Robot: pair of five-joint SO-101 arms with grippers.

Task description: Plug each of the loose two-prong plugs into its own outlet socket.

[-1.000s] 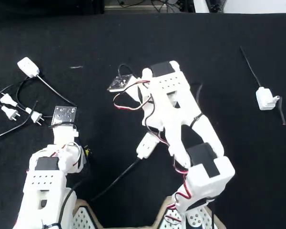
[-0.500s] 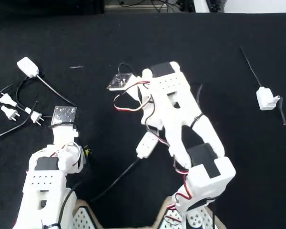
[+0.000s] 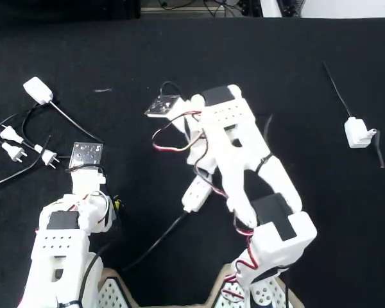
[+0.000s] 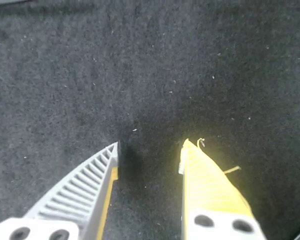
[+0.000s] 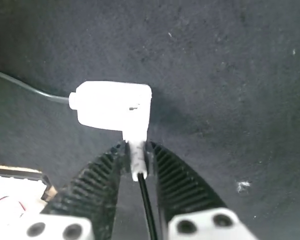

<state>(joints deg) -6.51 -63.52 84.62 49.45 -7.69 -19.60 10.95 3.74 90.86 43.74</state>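
Observation:
My right gripper [image 5: 136, 150] is shut on the stem of a white plug [image 5: 136, 159] whose black cable runs back between the black fingers [image 5: 102, 172]. The plug's front end meets a white socket block [image 5: 112, 106] with a thin cable at its far end. In the high view the block [image 3: 193, 197] pokes out from under the right arm [image 3: 234, 151]. My left gripper [image 4: 150, 150] is open over bare black cloth, by the left arm [image 3: 83, 192]. Loose two-prong plugs [image 3: 13, 152] lie at the far left beside another white socket [image 3: 37, 90].
A white socket with a black cable [image 3: 357, 133] lies at the far right. A black cable [image 3: 154, 244] trails from the centre block toward the arm bases. Black cloth [image 3: 115, 51] covers the table, and cables tangle around the left plugs.
The right arm's wrist has shifted slightly away from the bases, and the white block under it has moved a little with it. The left arm has stayed still.

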